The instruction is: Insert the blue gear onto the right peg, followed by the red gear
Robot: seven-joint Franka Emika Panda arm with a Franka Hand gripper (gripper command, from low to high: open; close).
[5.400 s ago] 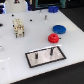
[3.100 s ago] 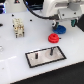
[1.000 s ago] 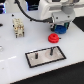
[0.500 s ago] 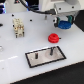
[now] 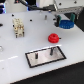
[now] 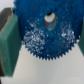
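Blue gear (image 5: 65, 22) hanging in the gripper (image 5: 65, 20) at the far side of the table (image 5: 15, 60), toward the exterior view's right, lifted clear of the surface as far as the blur allows judging. Filling most of the wrist view (image 6: 46, 31), teeth fanned out around a pale centre hole, with the green finger pads (image 6: 9, 44) pressing in on opposite edges (so clamped on the rim, not on the hub).

Probably handling as a light, rigid piece of plastic: no flex, no sag, little weight to fight. Slipperiness being the likelier nuisance, smooth plastic against pads, though the teeth are giving some bite. Gripping across the rim looking sensible, leaving the centre hole free for the pin.

Red gear (image 5: 53, 37) lying flat on the table, near the middle of the exterior view, just beyond the black-bordered plate (image 5: 34, 57) and well apart from the blue one. Right peg (image 5: 52, 51) standing upright on that plate, bare, nothing threaded on it yet.

Calling for careful centring next, judging by the thin pin and the small hole: a slight tilt of so stiff a disc likely jamming rather than sliding down.
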